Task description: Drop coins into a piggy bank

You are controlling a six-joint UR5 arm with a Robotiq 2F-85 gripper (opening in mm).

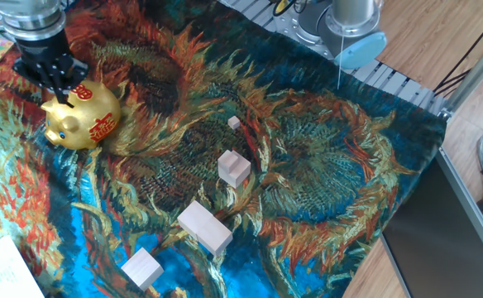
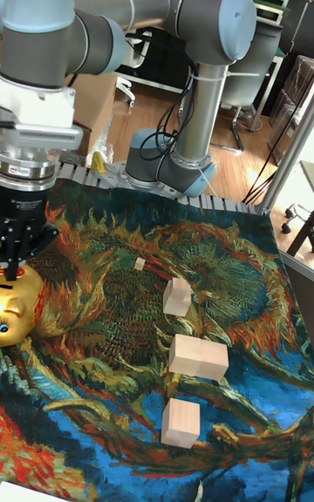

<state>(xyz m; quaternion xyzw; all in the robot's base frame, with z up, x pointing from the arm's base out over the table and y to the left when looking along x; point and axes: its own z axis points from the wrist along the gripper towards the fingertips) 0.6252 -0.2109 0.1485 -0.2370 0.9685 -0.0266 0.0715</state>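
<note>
The shiny gold piggy bank (image 1: 84, 120) with red markings stands on the painted cloth at the far left; in the tall fixed view only part of the piggy bank (image 2: 17, 306) shows at the left edge. My gripper (image 1: 62, 89) hangs straight above its back, pointing down, with the black fingers drawn together just over the top. The tall fixed view also shows the gripper (image 2: 16, 268) narrowed to a point over the bank. No coins are visible in either view.
Pale wooden blocks lie mid-cloth: a tiny one (image 1: 234, 122), a cube (image 1: 234, 168), a long one (image 1: 204, 228) and another cube (image 1: 141, 268). The arm's base (image 1: 341, 25) stands at the back. White paper (image 1: 2, 269) lies at the front left corner.
</note>
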